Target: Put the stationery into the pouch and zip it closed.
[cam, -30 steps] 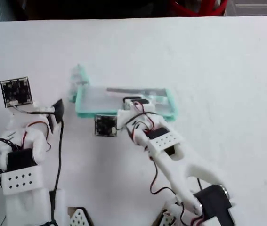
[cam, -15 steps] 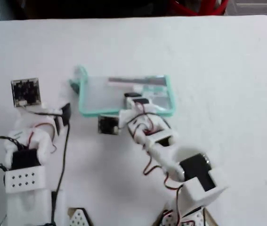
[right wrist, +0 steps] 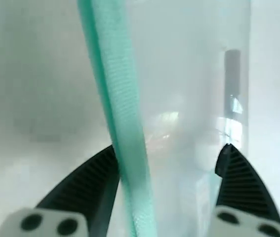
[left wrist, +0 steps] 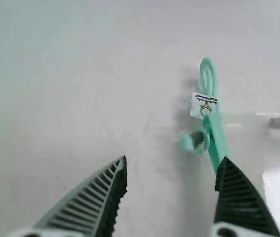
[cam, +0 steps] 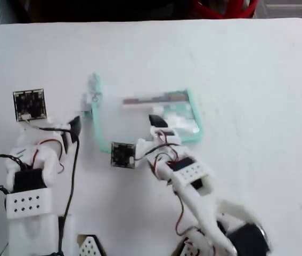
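Your right claw (cam: 158, 124), in the high view, sits over the near long side of the pouch (cam: 140, 114), a clear sleeve with a mint-green edge lying flat near the middle of the table (cam: 257, 69). Through the plastic you can make out a long grey stick (cam: 153, 100) along the far side and some white pieces (cam: 180, 114) beside it. Your left claw (cam: 72, 127) hangs just beside the pouch's short end, apart from it. The table is covered in plain white, slightly textured cloth. Beyond its far edge the room is a dark strip (cam: 113, 8) with a red object (cam: 222, 6) in it (too little shows to say what it is).

From the left wrist, the left claw (left wrist: 172, 190) is spread wide with nothing between its ribbed fingers (left wrist: 105, 192) but white cloth. The pouch's green edge (left wrist: 214, 143) runs up to one finger; you cannot tell whether they touch. Past it lie the zip pull (left wrist: 196, 139), a small white tag (left wrist: 204, 104) and a green strap loop (left wrist: 206, 74).

From the right wrist, the right claw (right wrist: 167, 168) is also spread, straddling the pouch (right wrist: 179, 74). The green zip band (right wrist: 115, 98) passes between the fingers, close against one of them. The clear wall fills the rest of the gap, with the grey stick (right wrist: 232, 64) visible inside. White cloth lies beside the pouch.
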`<move>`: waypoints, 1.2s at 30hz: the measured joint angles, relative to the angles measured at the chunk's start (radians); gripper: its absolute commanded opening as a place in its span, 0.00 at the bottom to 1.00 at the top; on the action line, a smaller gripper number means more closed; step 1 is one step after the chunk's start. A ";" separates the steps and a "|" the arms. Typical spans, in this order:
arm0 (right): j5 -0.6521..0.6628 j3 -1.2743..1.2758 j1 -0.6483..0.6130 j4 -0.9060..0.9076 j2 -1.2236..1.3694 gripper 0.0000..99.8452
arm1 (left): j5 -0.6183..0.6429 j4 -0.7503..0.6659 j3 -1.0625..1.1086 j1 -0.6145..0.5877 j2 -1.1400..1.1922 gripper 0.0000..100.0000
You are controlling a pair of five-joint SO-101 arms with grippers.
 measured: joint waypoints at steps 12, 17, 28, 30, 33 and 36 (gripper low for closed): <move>0.043 -0.066 -0.137 0.832 -0.792 0.27 | 0.000 0.186 -0.110 0.018 0.000 0.29; -0.066 -0.064 -0.061 0.786 -0.839 0.05 | -0.114 0.393 -0.229 0.112 0.000 0.25; -0.272 0.017 0.040 0.068 -0.529 0.05 | -0.115 0.494 -0.296 -0.037 0.000 0.25; -0.295 -0.015 0.058 -0.041 -0.411 0.06 | -0.115 0.479 -0.296 -0.097 0.000 0.25; -0.307 -0.064 0.089 -0.178 -0.250 0.11 | -0.117 0.477 -0.298 -0.167 0.000 0.25; -0.311 -0.097 0.100 -0.281 -0.133 0.17 | -0.118 0.477 -0.298 -0.160 0.000 0.25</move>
